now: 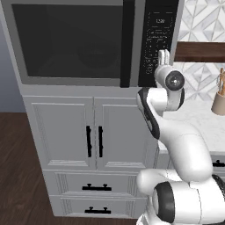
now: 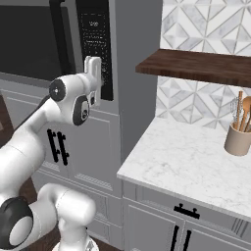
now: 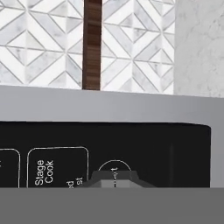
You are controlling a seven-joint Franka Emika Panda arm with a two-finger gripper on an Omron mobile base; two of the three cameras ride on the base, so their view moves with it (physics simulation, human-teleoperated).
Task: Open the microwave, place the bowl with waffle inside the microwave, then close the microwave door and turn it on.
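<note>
The white arm reaches up, its end effector (image 2: 94, 68) against the microwave (image 1: 88, 44)'s flat black keypad (image 2: 95, 44); its opening can't be told.

A white marble counter (image 2: 181, 157) runs along the patterned tile wall, to the right of the tall grey cabinet column. A tan utensil pot (image 2: 238, 139) with wooden spoons stands on it by the wall. Above it hangs a dark wooden shelf (image 2: 196, 66).

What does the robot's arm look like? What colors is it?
The arm is smooth, shiny white with fat rounded segments and dark grey-black bands at its joints. A round grey cap sits on its wrist. Its gripper is white too.
</note>
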